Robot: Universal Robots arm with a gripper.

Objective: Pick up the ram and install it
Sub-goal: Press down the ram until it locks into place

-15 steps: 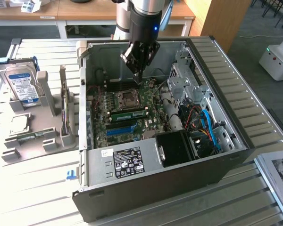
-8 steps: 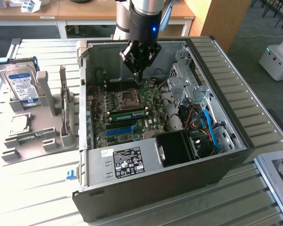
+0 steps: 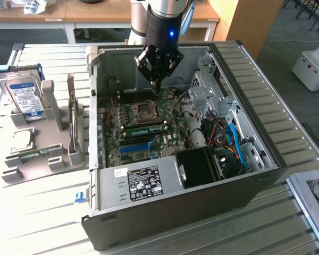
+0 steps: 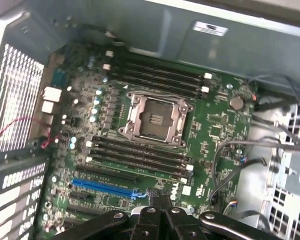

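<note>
One shut gripper (image 3: 156, 84), ram (image 3: 144, 127) partly visible

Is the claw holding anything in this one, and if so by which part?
Nothing is held: the black claw is shut with bare fingertips above the green motherboard. A narrow green ram stick appears seated in a slot there.

The exterior view looks down from high and a little way off onto the open computer case (image 3: 202, 175) on the counter (image 3: 48, 212), while the wrist view stares closely down into it, both sharing the motherboard (image 4: 155, 145).
</note>
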